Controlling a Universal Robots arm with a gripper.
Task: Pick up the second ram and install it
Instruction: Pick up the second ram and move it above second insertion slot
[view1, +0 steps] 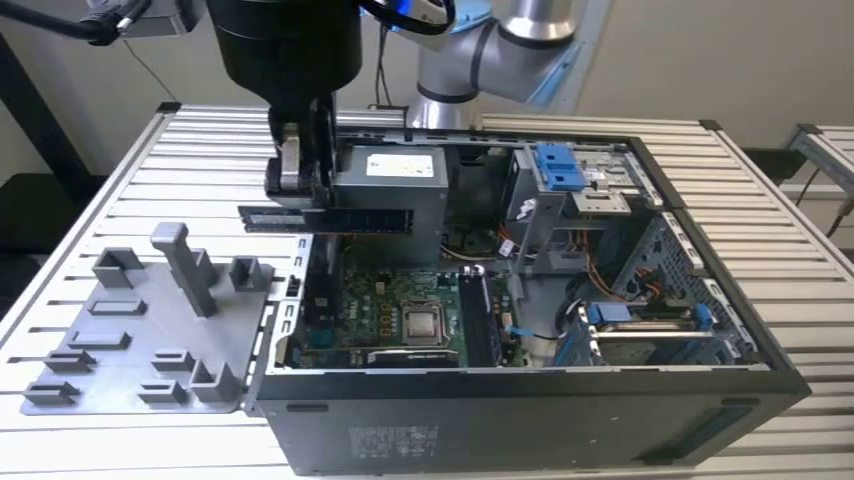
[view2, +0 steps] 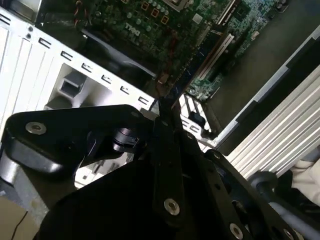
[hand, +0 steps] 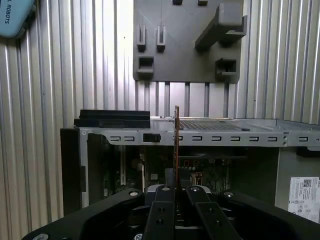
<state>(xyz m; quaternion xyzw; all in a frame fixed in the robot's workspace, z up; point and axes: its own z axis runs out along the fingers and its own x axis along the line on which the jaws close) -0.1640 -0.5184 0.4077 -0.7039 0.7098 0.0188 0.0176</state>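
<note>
**Item:** second ram (view1: 374, 219).

**Location:** held aloft over the open computer case (view1: 534, 385), above the wall nearest the grey fixture plate (view1: 134, 340). It was clear of the motherboard (view1: 387, 300) below.

**Holder:** gripper (view1: 304, 200), its fingers pinched narrow on the stick's flat faces. The grip was slightly off-centre, so the longer part overhung the case interior.

**Hazards, as I judged them from the desk:**
- An end could clip the sheet-metal rim or the power supply box (view1: 387, 175) close behind it if the descent ran off line.
- The off-centre grip could let the stick pivot between the fingers under seating pressure.
- A skewed approach could leave it half-seated or scrape the contacts (I could not pick out the target slot).

**Orientation:** the long axis was level, running along the exterior view's left-right and crossing the case wall. The stick stood on edge, and in the first wrist view it showed as a thin line (hand: 176, 135) rising from the fingers. I could not tell which edge carried the contacts.
</note>
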